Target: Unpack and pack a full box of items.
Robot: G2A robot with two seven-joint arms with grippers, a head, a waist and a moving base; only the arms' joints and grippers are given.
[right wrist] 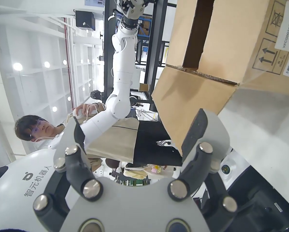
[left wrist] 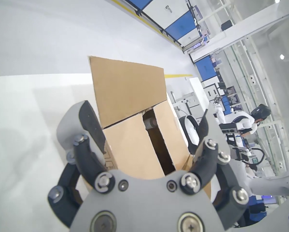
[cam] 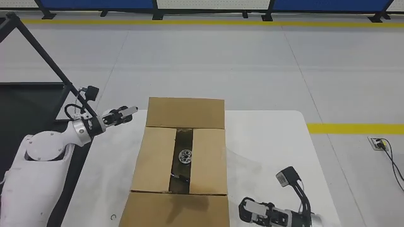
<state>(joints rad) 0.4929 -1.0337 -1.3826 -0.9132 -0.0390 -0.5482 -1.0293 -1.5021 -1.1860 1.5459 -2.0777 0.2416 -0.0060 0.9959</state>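
White table (cam: 265, 139) | one cardboard box (cam: 208, 157) | left hand (left wrist: 145, 114) released | right hand (right wrist: 137, 118) released

White arms (cam: 47, 148) — grey pincers (left wrist: 146, 111) (right wrist: 137, 117), black pads (left wrist: 91, 121), silver screws (left wrist: 103, 182).

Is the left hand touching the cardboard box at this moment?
Apart. The top view shows a plain gap between the left hand and the near side of the cardboard box.

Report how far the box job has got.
Done: the brown cardboard box has both end flaps folded out. In hand: nothing; the left tool and right tool hang open and empty beside it. Left: side flaps lie nearly closed over the items; unpacking and repacking not begun.
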